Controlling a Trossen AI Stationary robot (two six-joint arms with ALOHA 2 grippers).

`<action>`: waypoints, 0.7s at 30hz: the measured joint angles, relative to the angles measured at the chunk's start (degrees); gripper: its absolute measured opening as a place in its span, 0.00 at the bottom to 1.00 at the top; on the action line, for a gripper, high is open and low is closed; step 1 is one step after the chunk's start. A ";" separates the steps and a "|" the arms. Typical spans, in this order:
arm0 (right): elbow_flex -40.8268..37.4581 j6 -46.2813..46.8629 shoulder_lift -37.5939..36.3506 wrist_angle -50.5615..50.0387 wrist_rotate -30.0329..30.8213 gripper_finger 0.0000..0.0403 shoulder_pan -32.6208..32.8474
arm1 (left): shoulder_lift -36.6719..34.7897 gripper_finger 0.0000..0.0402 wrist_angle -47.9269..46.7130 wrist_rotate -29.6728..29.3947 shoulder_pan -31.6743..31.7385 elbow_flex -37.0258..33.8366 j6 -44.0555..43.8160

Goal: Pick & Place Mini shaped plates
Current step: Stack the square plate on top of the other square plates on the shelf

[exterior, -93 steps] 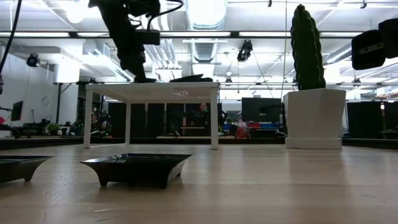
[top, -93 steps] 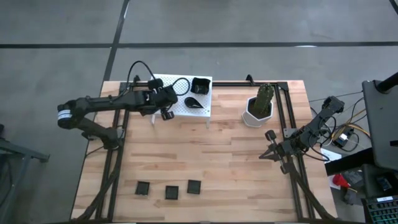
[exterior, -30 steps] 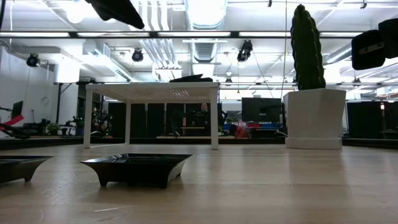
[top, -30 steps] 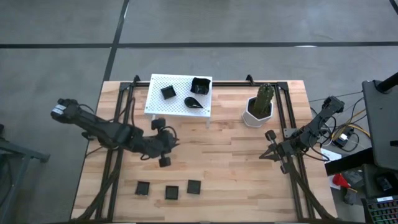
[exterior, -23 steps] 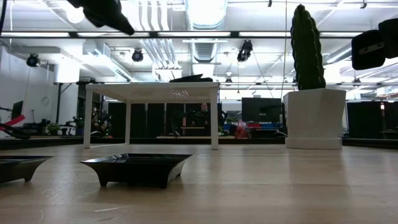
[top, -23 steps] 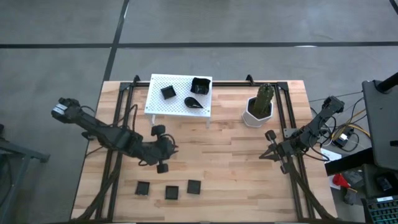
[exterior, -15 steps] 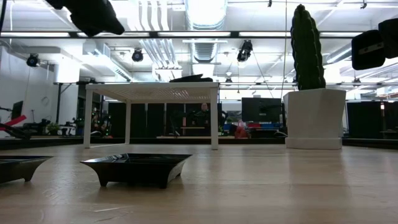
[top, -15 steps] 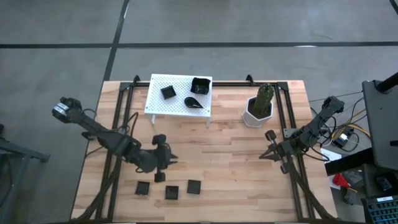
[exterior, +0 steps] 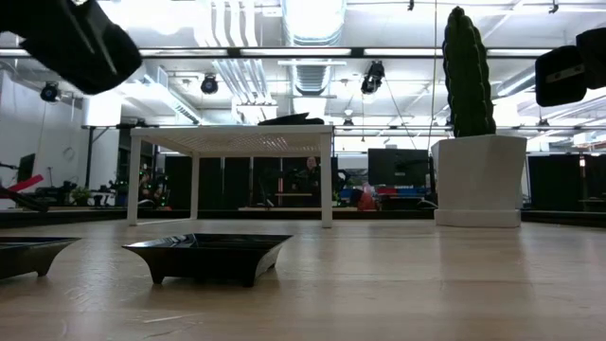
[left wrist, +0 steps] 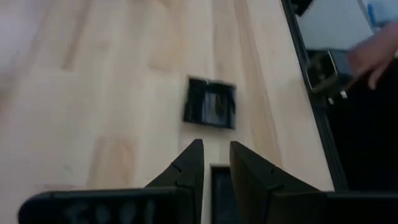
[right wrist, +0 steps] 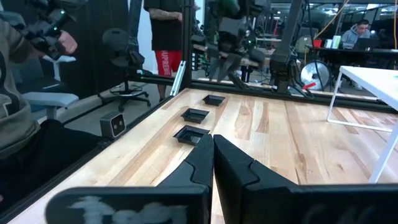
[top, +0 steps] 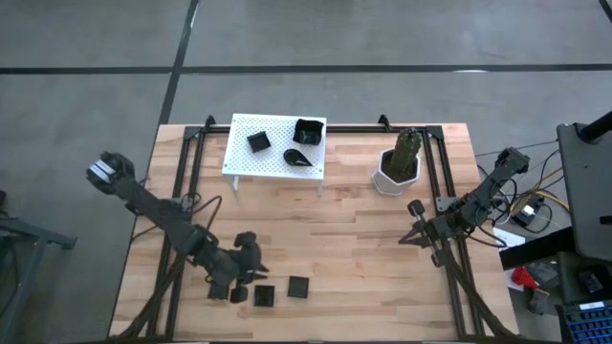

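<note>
While the left gripper (top: 238, 290) hangs low over the near-left row, its jaws stand slightly parted around nothing, a narrow gap showing in the left wrist view. Right gripper (top: 417, 225): jaws pressed together, empty, waiting near the surface's right edge. Mini shaped plates: 3 small squares in the near row (top: 298, 286), the leftmost hidden beneath the left gripper; 3 more on the white rack (top: 243, 158), namely a small square (top: 257, 141), a teardrop (top: 301, 157) and a raised-rim square (top: 307, 131). Cactus pot (top: 395, 172): right of the rack.

3 plates (top: 295, 145) on rack (top: 273, 162)
</note>
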 joint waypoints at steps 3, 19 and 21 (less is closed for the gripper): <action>0.00 -0.03 0.00 0.00 0.00 0.02 0.02 | 1.62 0.18 1.42 0.04 -1.93 0.10 -1.95; -0.01 0.00 0.04 0.00 -0.01 0.02 0.01 | 17.24 0.30 -3.24 -2.00 -8.01 10.72 -7.62; -0.02 0.03 0.04 -0.01 0.00 0.02 0.00 | 18.74 0.33 -4.71 -2.38 -8.81 12.78 -8.38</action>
